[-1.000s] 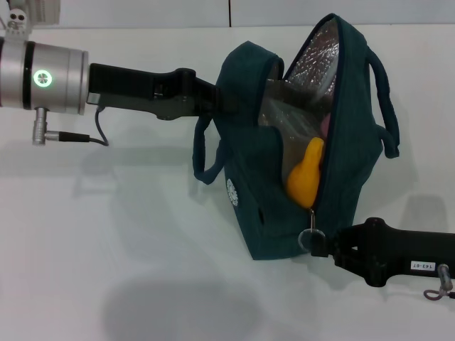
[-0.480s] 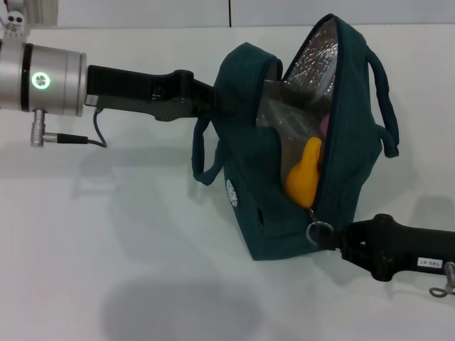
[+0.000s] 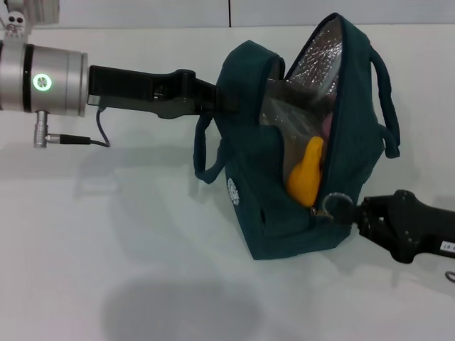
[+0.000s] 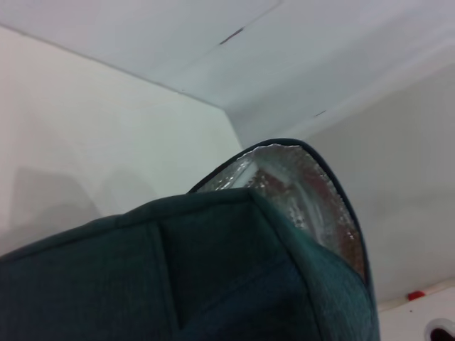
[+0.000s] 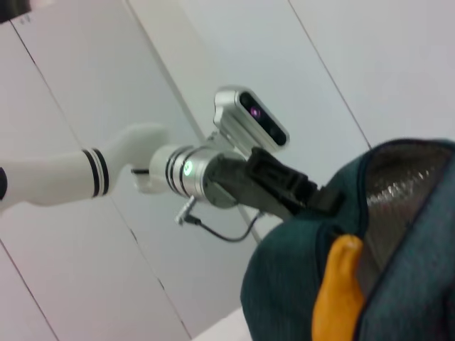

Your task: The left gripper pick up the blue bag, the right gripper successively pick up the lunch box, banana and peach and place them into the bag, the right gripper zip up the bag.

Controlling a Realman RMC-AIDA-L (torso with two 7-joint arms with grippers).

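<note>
Zipping stage: blue bag point(image 3: 274, 213) propped on table point(image 3: 106, 249), far side pinched by left gripper point(image 3: 213, 99) for steadiness; right gripper point(image 3: 350, 212) closed on zipper ring point(image 3: 333, 206); banana point(image 3: 307, 174) poking out.

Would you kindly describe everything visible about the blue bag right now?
The blue bag is dark teal fabric with silver foil lining, two loop handles and a small white round logo. It stands upright on the white table, mouth gaping. The left gripper holds its upper far edge; the right gripper is at the metal ring zipper pull, low on the opening. The banana pokes out.
</note>
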